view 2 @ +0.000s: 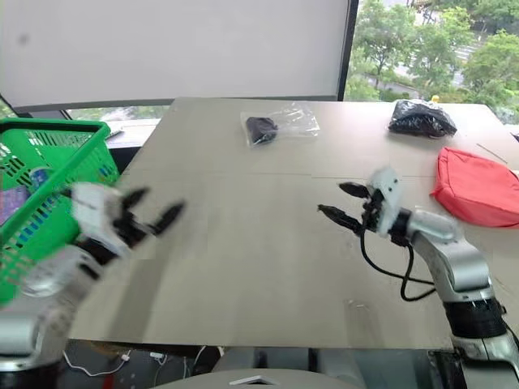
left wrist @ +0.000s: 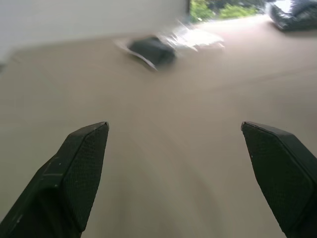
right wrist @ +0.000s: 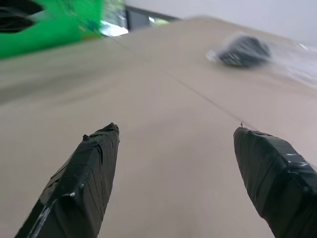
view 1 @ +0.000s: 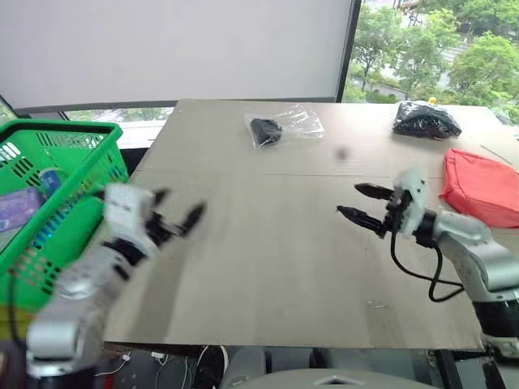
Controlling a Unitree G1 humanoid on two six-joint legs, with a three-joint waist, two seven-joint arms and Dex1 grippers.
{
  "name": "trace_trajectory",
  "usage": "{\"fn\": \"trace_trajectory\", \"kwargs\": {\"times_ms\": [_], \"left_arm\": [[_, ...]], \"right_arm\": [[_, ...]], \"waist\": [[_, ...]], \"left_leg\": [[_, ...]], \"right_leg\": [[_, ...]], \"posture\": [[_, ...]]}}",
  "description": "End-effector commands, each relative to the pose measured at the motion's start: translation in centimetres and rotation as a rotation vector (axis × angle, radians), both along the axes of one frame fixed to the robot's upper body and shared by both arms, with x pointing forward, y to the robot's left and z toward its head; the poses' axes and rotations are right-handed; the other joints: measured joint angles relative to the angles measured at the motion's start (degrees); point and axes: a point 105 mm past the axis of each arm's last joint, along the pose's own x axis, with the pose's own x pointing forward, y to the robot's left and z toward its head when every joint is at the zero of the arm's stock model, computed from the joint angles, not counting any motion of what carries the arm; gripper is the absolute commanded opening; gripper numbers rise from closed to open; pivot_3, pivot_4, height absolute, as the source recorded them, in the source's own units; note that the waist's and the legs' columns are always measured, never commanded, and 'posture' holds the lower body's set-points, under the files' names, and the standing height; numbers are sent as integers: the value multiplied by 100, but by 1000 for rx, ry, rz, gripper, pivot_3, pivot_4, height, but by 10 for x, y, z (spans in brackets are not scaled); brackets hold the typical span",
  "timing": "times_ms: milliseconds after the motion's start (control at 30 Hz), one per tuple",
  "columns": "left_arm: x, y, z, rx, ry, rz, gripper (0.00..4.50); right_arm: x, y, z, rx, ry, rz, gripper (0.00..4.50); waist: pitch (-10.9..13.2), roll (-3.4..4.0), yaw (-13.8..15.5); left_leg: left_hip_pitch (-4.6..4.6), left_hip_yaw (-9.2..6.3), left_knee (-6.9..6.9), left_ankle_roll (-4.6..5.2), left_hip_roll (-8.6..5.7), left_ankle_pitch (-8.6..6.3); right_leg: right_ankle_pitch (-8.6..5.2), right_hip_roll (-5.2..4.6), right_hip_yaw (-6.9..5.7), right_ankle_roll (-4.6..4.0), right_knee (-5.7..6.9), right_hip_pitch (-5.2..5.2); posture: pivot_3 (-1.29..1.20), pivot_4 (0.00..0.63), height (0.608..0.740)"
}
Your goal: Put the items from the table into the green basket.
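While both arms are reaching over the tabletop (view 1: 268, 267), I am noting the following.

Left hand (view 1: 174, 219): hovering near the tabletop's left edge, just beside the green basket (view 1: 77, 134); fingers spread wide apart, carrying nothing.

Right hand (view 1: 361, 204): hanging over the right half of the tabletop, pointing toward the middle; fingers standing apart, carrying nothing.

Green basket: sitting off the left side of the tabletop; a purple tissue pack (view 1: 18, 207) and a white tube (view 1: 50, 180) with a blue-green label are lying inside.

Clear bag (view 1: 282, 126) with black object: lying at the far middle of the tabletop, well apart from both hands.

Black crinkly bundle (view 1: 425, 120): resting at the far right of the tabletop.

Red fabric pouch (view 1: 482, 186): lying at the right edge, nearer than the bundle, just beside my right hand but not touching it.

Small dark smudge (view 1: 341, 152): showing between the clear bag and the right hand.
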Motion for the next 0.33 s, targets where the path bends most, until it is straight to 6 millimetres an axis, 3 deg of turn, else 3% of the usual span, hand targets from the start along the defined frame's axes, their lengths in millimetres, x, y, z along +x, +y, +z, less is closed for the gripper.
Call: {"fn": "trace_trajectory", "kwargs": {"times_ms": [33,167,233,333], "left_arm": [[-3,-20,-3,30,-27,-49,4426],[-5,-30,-23,13,21,-46,4426],[-6,-31,-26,2,32,-49,4426],[-10,-31,-33,19,56,-73,4426]], "right_arm": [[-4,-17,-2,-39,-50,-48,3888],[-10,-19,-13,-75,-40,-42,3888],[-10,-17,-13,-74,-46,-38,3888],[-10,-16,-11,-54,-55,-47,3888]], "waist": [[11,19,8],[23,81,-61],[21,78,-131],[21,79,-186]], "left_leg": [[26,0,0,0,0,0],[114,15,-3,1,-1,-1],[161,21,-4,1,-2,-1],[163,23,-4,1,2,-1]], "right_leg": [[0,2,0,-1,-1,28],[-8,12,14,1,-13,146],[-14,25,23,10,-14,167],[-10,41,37,3,-15,168]], "posture": [[34,0,740],[-39,0,740],[-39,0,740],[-57,0,740]]}}
